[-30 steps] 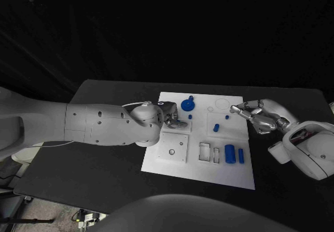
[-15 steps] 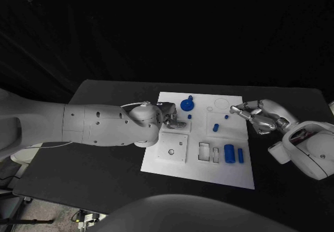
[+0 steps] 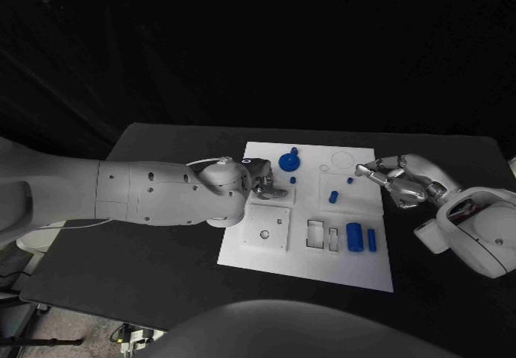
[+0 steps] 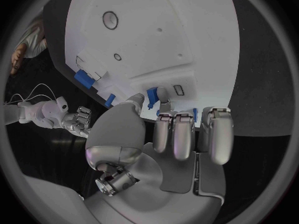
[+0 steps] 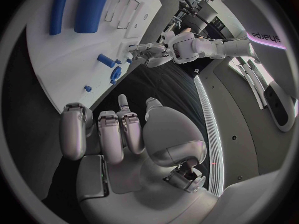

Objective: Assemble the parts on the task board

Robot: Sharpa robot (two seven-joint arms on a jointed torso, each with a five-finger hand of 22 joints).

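The white rectangular task board lies in the middle of the black table, and on it I count six blue parts: a round knobbed piece at the far edge, a tiny peg just beside it, another tiny peg toward the right, a short cylinder near the centre, and a thick block with a slim bar side by side at the near right. One square white plate with a small hole sits at the board's near left. The left hand rests over the board's left part, just beside the knobbed piece; in the left wrist view its fingers lie together and curl down near a small blue piece, but whether they pinch it I cannot tell. The right hand hovers at the board's right edge, fingers loosely curled and holding nothing. The step in hand seems to be the left hand's pick or seating of a small part; next it likely needs a firm grip and careful alignment over a socket.
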